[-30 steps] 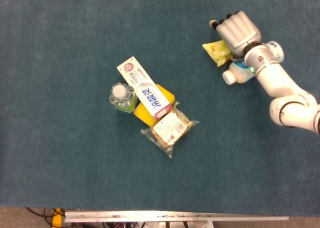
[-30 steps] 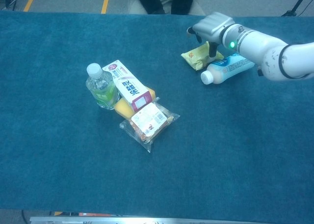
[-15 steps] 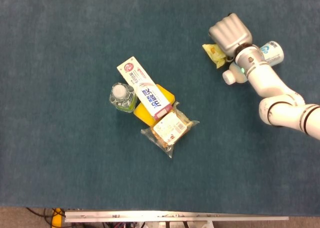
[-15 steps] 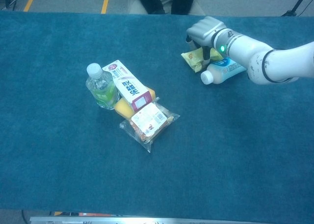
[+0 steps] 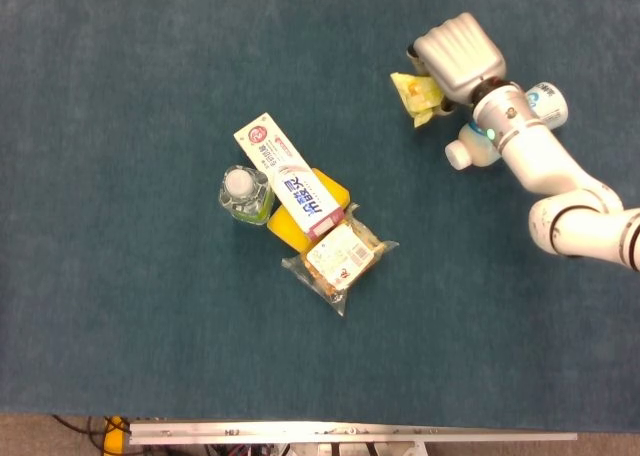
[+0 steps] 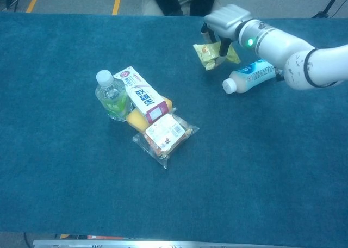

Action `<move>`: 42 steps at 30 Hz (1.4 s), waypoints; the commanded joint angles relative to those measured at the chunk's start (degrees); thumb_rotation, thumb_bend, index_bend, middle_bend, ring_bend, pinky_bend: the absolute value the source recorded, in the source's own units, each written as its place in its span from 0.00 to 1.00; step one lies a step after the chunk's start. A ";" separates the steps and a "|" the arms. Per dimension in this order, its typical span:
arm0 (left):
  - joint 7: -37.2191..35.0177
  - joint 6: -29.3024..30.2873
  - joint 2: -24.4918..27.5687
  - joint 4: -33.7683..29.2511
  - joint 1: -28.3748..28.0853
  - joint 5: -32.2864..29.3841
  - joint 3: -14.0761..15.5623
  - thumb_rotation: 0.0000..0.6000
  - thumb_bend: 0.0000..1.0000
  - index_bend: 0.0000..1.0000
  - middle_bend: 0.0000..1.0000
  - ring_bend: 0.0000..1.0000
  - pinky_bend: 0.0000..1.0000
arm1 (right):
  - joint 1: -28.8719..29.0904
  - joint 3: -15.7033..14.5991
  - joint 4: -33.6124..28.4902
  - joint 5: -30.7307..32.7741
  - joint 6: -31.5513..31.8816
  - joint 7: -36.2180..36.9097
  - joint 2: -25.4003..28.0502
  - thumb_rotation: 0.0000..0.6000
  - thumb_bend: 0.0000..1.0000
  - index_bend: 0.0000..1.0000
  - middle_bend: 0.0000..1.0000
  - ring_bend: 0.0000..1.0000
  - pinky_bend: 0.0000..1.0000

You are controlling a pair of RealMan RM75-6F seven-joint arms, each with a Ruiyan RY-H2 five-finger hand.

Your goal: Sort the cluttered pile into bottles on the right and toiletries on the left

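Up top, right hand (image 6: 225, 22) grips yellow packet (image 6: 209, 55) — just beside white bottle (image 6: 249, 76).

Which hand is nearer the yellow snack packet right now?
Right. The right hand is over the yellow snack packet, with its fingers on it, apparently gripping it. The left hand is in neither view.

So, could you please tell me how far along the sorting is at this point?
Done: the white bottle with the blue label already lies on its side on the right. In hand: the right hand holds the yellow packet above the cloth. Left: the central pile is untouched, with the green-labelled bottle, toothpaste box, yellow item and clear snack bag. The left hand is out of view.
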 commanded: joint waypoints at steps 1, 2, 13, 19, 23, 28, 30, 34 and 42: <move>0.14 0.02 0.12 -0.14 0.08 -0.13 -0.02 1.00 0.37 0.34 0.36 0.29 0.25 | -0.53 1.08 -2.83 -1.28 0.94 2.18 1.51 1.00 0.00 0.56 0.56 0.49 0.54; 0.19 0.07 0.17 -0.23 0.10 -0.12 -0.03 1.00 0.37 0.34 0.36 0.29 0.25 | -0.61 1.27 -3.55 -1.61 1.15 2.64 1.84 1.00 0.00 0.56 0.56 0.49 0.54; -0.14 0.07 0.23 -0.09 0.22 -0.12 -0.03 1.00 0.37 0.34 0.36 0.29 0.25 | -1.30 0.98 -12.65 -4.84 3.36 4.25 4.18 1.00 0.00 0.56 0.56 0.49 0.54; -0.45 0.67 0.26 0.10 0.80 0.04 0.24 1.00 0.37 0.34 0.36 0.29 0.25 | -1.66 -0.85 -19.08 -7.18 4.25 3.03 5.34 1.00 0.00 0.56 0.56 0.49 0.54; -0.33 1.07 0.50 -0.23 1.18 -0.10 0.27 1.00 0.37 0.34 0.36 0.29 0.25 | -2.24 -2.14 -23.54 -9.06 4.48 2.99 7.42 1.00 0.00 0.56 0.56 0.49 0.54; -0.44 1.08 0.44 -0.01 1.28 -0.06 0.30 1.00 0.37 0.34 0.36 0.29 0.25 | -3.85 -4.36 -28.78 -12.82 4.47 4.88 10.75 1.00 0.00 0.56 0.56 0.49 0.54; -0.32 1.04 0.46 -0.04 1.26 -0.10 0.26 1.00 0.37 0.34 0.36 0.29 0.25 | -5.02 -5.67 -31.05 -15.43 5.01 6.09 12.57 1.00 0.00 0.56 0.56 0.49 0.54; -0.09 0.21 0.22 0.13 0.90 -0.42 0.16 1.00 0.37 0.34 0.36 0.29 0.25 | -6.98 -8.11 -33.75 -19.97 5.59 8.60 15.09 1.00 0.00 0.56 0.56 0.49 0.54; 0.53 -1.04 -0.40 -0.02 -0.26 0.05 -0.08 1.00 0.37 0.34 0.36 0.29 0.25 | -8.75 -11.16 -36.24 -28.22 5.54 13.75 16.93 1.00 0.00 0.56 0.56 0.49 0.54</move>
